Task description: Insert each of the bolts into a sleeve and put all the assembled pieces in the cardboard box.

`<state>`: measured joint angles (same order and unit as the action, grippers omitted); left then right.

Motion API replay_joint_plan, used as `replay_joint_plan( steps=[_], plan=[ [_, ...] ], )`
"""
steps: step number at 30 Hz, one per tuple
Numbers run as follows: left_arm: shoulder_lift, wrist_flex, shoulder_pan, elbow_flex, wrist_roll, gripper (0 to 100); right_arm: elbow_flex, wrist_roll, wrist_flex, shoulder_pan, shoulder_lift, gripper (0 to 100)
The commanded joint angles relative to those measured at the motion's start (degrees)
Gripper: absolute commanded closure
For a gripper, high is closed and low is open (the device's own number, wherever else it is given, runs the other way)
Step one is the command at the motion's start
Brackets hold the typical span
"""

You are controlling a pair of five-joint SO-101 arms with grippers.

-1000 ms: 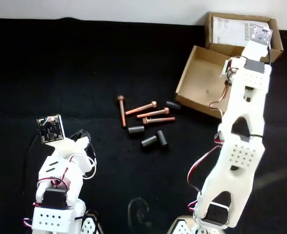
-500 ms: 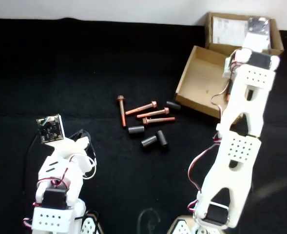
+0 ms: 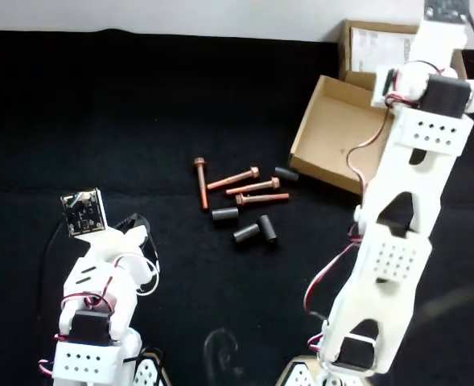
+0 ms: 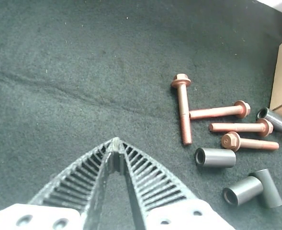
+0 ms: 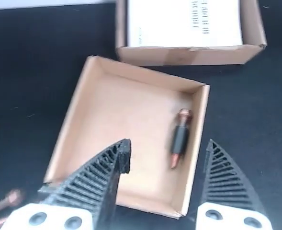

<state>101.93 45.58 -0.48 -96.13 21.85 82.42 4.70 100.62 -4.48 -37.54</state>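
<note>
while the left gripper rests pressed together nearest the bases, at 7 o'clock on the black cloth-covered table, four copper-coloured flanged metal bolts and four dark grey cylindrical metal sleeves lie loose mid-table. they are crowded, two sleeves touching, so a grab could nudge neighbours or roll a sleeve away. farther off, at 1 o'clock, the right gripper hangs spread over the open brown cardboard box, which holds one sleeved bolt near one wall. beyond it, a second cardboard tray holds white paper.
</note>
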Motion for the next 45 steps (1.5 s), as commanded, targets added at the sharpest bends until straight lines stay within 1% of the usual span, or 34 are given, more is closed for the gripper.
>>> replay_joint_plan(
  steps=[1, 5, 10, 14, 20, 26, 28, 36, 37, 41, 45],
  plan=[
    [1.54, 0.18, -0.04, -1.01, -0.26, 98, -16.22, 0.44, 0.66, 3.65, 16.66, 77.4],
    [1.54, 0.18, -0.04, -1.01, -0.26, 98, -35.38, 0.44, 0.48, 7.6, 30.29, 77.4],
    [1.54, 0.18, -0.04, -1.01, -0.26, 98, -57.63, 1.05, 0.4, 11.47, 43.38, 77.4],
    [1.54, 0.18, -0.04, -1.01, -0.26, 98, -74.33, 7.82, 0.31, 15.08, 52.62, 77.4],
    [1.63, 0.18, -0.04, -1.01, -0.26, 98, -90.95, 12.57, 0.22, 23.34, 61.14, 77.4],
    [1.63, 0.35, -0.04, -1.01, -0.26, 98, -103.78, 18.55, -0.13, 33.36, 62.37, 77.4],
    [1.71, 0.35, -0.04, -1.01, -0.26, 98, -107.21, 19.25, -3.03, 35.21, 62.37, 77.4],
    [1.8, 0.44, -0.04, -1.01, -0.26, 98, -113.8, 18.99, -20.44, 35.03, 62.2, 77.4],
    [1.8, 0.44, -0.04, -1.01, -0.26, 98, -114.77, 18.29, -22.81, 35.03, 62.2, 77.4],
    [1.8, 0.44, -0.04, -1.01, -0.26, 98, -118.64, 11.69, -31.52, 34.42, 62.2, 77.4],
    [1.89, 0.44, -0.04, -1.01, -0.26, 98, -122.24, 9.23, -37.23, 34.42, 62.02, 77.4]
  ],
)
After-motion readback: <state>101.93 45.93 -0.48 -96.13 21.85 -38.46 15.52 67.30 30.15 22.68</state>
